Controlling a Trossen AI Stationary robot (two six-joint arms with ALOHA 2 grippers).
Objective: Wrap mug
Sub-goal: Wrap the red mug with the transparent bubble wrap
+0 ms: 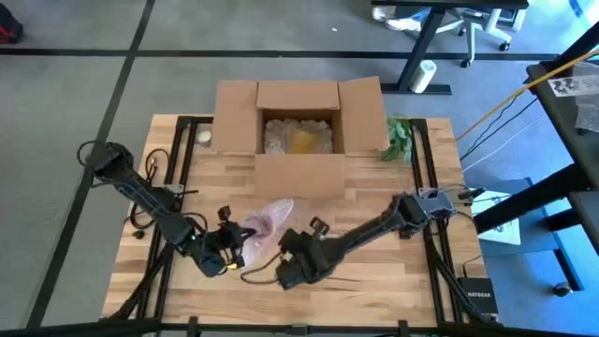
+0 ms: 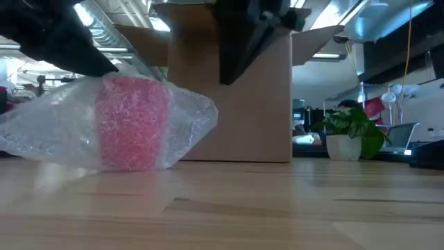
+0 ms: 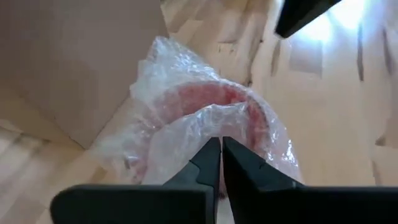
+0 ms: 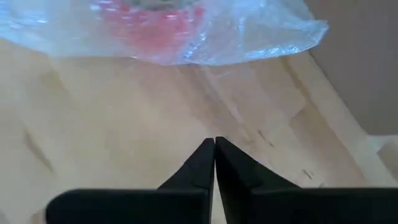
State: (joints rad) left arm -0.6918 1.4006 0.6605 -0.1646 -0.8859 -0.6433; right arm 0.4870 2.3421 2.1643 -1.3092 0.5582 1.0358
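High view, 1 wooden bench (image 1: 393,281), slatted top, filling the centre of the frame.

Item 1: mug (image 2: 133,123), red, enclosed in clear bubble wrap (image 2: 48,128), lying on the bench at centre-left of the low view; in the high view the bundle sits just below the cardboard box, left of centre.

Item 2: cardboard box (image 1: 299,126), flaps open, upper centre of the high view, pale filling with a yellowish patch inside.

Item 3: potted plant (image 2: 352,135), white pot, right of the box in the low view.

Item 4: left gripper (image 3: 221,146), lower left of the high view, at the bundle; fingers pressed together against a fold of the wrap, tips touching it.

Item 5: right gripper (image 4: 214,144), lower centre of the high view, just right of the bundle; fingers pressed together, holding nothing, above bare bench with the wrap apart from the tips.
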